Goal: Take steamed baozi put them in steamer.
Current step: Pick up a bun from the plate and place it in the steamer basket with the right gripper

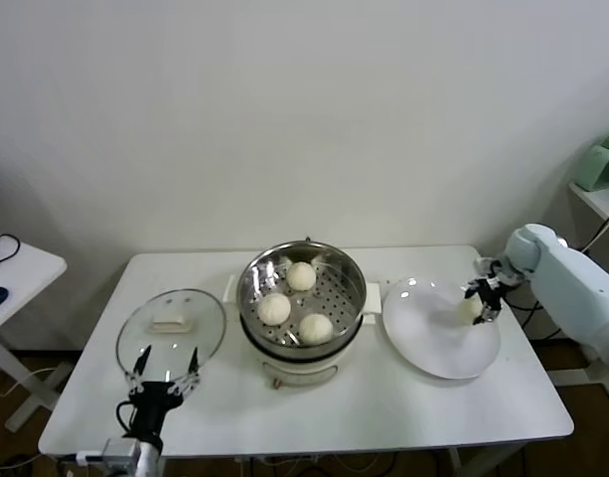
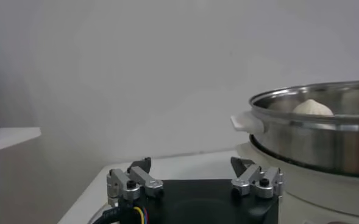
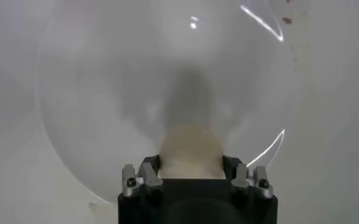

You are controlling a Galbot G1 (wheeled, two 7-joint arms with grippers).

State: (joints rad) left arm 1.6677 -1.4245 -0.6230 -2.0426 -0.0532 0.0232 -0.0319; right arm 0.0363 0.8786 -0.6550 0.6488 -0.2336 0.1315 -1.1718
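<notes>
So the big round shiny steel steamer pot with the perforated tray and white base sits in the middle of the white counter. Three of the smooth cream-white domed baozi are already on the tray: one toward the back, one on the robot's left side and one nearer the front, each a bit apart from the others.

The fourth bun is over on the flat round white plate, just to the right of the steamer, near the plate's right edge. The right gripper is down on it. In the right wrist view the bun fills the gap between the two fingers, which have closed in against its sides, so I'd call that gripping the bun, which looks to be resting on the plate.

The left gripper is held well up at the front-left of the counter, fingers spread wide open and holding nothing, right by the near edge of the round glass lid with the white handle. From the left wrist view the steamer's rim shows with a bun top peeking over.

No brand or writing readable anywhere that I can make out.
</notes>
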